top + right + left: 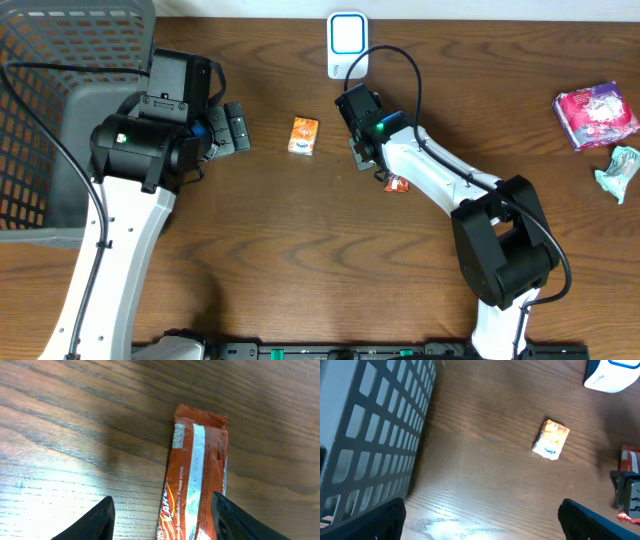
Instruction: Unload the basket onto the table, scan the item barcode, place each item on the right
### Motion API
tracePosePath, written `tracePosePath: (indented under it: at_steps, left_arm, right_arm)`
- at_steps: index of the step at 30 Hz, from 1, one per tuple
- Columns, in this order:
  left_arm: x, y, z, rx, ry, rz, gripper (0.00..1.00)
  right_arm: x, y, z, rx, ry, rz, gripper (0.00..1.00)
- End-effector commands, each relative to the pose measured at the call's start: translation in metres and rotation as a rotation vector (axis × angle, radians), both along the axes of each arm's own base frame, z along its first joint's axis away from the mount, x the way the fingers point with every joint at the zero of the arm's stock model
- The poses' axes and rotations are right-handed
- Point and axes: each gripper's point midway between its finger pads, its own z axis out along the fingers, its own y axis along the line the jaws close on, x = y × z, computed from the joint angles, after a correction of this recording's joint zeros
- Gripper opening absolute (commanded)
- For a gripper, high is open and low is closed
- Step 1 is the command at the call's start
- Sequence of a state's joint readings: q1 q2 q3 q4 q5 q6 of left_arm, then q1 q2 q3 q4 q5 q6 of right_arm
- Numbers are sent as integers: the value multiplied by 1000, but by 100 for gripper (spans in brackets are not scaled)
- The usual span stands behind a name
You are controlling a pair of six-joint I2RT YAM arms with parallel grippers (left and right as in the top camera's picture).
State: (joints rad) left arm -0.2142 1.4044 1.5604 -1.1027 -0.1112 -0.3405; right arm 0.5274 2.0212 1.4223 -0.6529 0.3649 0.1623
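A: Scanned yet?
B: No. The snack bar (197,475) lies flat on the table (300,250), apart from the scanner (347,42). My right gripper (161,510) hovers over it, parted, gripping nothing; left gripper (482,515) wide open, empty.

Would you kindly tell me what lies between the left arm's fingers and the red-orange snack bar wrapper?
A small orange packet lies on the wooden table between the left fingers and the red-orange snack bar, touching neither, as the overhead view shows.

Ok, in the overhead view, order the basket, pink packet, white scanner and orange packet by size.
1. basket, by far the largest
2. pink packet
3. white scanner, though those two look close
4. orange packet, the smallest
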Motion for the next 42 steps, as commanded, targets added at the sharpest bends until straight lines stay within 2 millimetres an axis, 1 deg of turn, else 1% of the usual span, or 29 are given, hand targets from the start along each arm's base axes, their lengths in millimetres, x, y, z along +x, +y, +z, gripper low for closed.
tracePosePath:
  at_steps: [1, 6, 10, 11, 13, 19, 23, 24, 25, 27, 29, 30, 32, 33, 34, 36, 38, 41, 42]
  left_arm:
    - [1, 2, 5, 2, -12, 11, 98]
    - [1, 2, 5, 2, -12, 10, 98]
    - [1, 2, 5, 2, -12, 10, 98]
    - [1, 2, 5, 2, -12, 10, 98]
    - [1, 2, 5, 2, -12, 10, 98]
    - [1, 2, 5, 2, -12, 10, 98]
    - [1, 2, 5, 2, -12, 10, 98]
    - [1, 2, 5, 2, -12, 10, 98]
    - [1, 2, 5, 2, -12, 11, 98]
    - [1, 2, 5, 2, -12, 10, 98]
    - [1, 2, 5, 2, -12, 10, 98]
    - [1, 2, 5, 2, -12, 11, 98]
    - [1, 2, 5, 2, -12, 10, 98]
    - [1, 2, 5, 2, -12, 10, 98]
    - [1, 2, 5, 2, -12, 10, 98]
    - [1, 2, 5, 2, -12, 10, 98]
    - [1, 2, 5, 2, -12, 10, 98]
    - [1, 2, 5, 2, -12, 10, 98]
    - [1, 2, 5, 2, -12, 10, 98]
  right_arm:
    - [2, -1, -14, -38, 27, 30, 58]
    - [2, -17, -27, -116, 38, 3, 58]
    - [-4, -27, -41, -137, 86, -9, 59]
    - [-6, -32, -48, -146, 104, -15, 59]
    - [-9, -39, -54, -156, 124, -26, 58]
    - [-13, -60, -62, -166, 173, -66, 56]
    - [-17, -54, -70, -47, 232, -73, 53]
    - [-18, -52, -72, -9, 250, -73, 49]
    - [-19, -50, -73, 10, 259, -73, 48]
    - [-19, -50, -73, 14, 261, -74, 43]
    - [-18, -54, -72, -7, 251, -79, 43]
    - [-16, -58, -71, -31, 239, -84, 44]
    - [-9, -73, -63, -124, 185, -122, 64]
    - [-7, -79, -59, -165, 166, -132, 65]
    - [-1, -92, -48, -262, 123, -148, 64]
    - [5, -101, -35, -356, 75, -158, 64]
    - [7, -102, -27, -405, 46, -155, 63]
    - [3, -91, -27, -417, 49, -124, 56]
    - [1, -88, -28, -415, 46, -125, 56]
